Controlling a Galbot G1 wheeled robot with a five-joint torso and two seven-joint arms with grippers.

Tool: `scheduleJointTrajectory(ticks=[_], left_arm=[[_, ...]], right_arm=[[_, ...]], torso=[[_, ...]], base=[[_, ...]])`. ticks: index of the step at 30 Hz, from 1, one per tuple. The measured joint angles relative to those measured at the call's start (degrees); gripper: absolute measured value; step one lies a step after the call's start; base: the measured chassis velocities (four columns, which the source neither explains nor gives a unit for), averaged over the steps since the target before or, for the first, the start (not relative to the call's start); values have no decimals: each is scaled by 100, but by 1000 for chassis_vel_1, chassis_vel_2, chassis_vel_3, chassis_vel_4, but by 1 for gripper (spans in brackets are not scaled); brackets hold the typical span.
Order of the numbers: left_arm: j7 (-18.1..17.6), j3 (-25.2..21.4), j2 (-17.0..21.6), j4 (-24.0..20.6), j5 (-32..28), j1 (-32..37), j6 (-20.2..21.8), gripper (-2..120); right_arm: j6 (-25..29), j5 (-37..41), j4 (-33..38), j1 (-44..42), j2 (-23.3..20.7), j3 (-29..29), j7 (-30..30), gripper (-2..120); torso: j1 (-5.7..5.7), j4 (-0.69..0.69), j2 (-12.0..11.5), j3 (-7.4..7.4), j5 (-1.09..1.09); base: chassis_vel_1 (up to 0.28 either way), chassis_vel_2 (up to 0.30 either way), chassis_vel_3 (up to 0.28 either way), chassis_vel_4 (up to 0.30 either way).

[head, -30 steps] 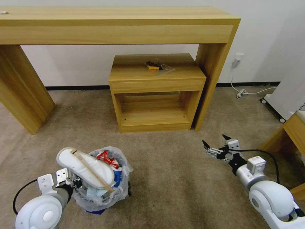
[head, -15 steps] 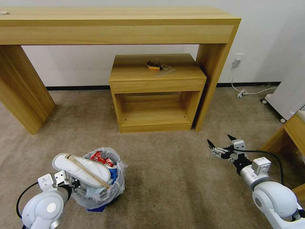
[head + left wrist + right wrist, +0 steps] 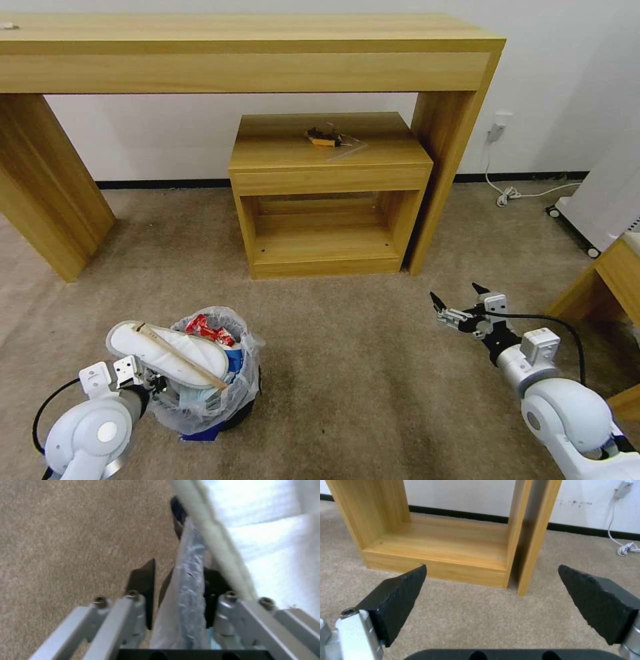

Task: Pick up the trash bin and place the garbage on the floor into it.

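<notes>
The trash bin (image 3: 235, 395), black with a translucent bag liner, stands low at the left on the beige floor (image 3: 353, 380). It is heaped with garbage: a white slipper (image 3: 167, 348) with a wooden stick (image 3: 190, 363) across it, and a red snack packet (image 3: 205, 327). My left gripper (image 3: 148, 385) is at the bin's near left rim. In the left wrist view the left gripper (image 3: 181, 567) has a finger on each side of the bagged rim (image 3: 190, 580), opening around it. My right gripper (image 3: 455, 293) hovers open over bare carpet to the right; the right wrist view shows the right gripper (image 3: 491, 572) wide apart and empty.
A small wooden cabinet (image 3: 327, 193) stands ahead under a long wooden desk (image 3: 253, 53). A white cable (image 3: 513, 193) lies by the wall at the right. A white wheeled unit (image 3: 600, 200) and another wooden piece (image 3: 617, 273) crowd the right edge.
The left arm has lowered the bin and drawn it slightly left. The right gripper drifted a little lower and to the right, still open.
</notes>
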Motion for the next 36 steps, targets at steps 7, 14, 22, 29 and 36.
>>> scheduleJointTrajectory(ticks=[7, 14, 22, 29, 36], left_arm=[[-12, -82, 100, -86, -82, 25, 0, 61], [-26, -258, 212, -319, -221, 191, 1, 87], [-45, -466, 246, -540, -315, 376, 0, 100], [-161, -663, 248, -774, -583, 518, 0, 100], [-325, -797, 236, -1046, -822, 642, 0, 100]], right_arm=[[-2, -45, -77, 18, 87, -93, 18, 100], [-2, -58, -140, 78, 176, -176, 58, 100], [-1, -62, -140, 91, 216, -222, 70, 100], [14, -59, -142, 115, 218, -228, 73, 100], [47, -49, -146, 97, 213, -226, 76, 100]], torso=[[1, 0, 0, 0, 2], [1, 0, 0, -1, 2], [1, 0, 0, -1, 2], [1, 0, 0, -1, 2], [1, 0, 0, -1, 2]], base=[[0, 0, 0, 0], [0, 0, 0, 0], [0, 0, 0, 0], [0, 0, 0, 0], [0, 0, 0, 0]])
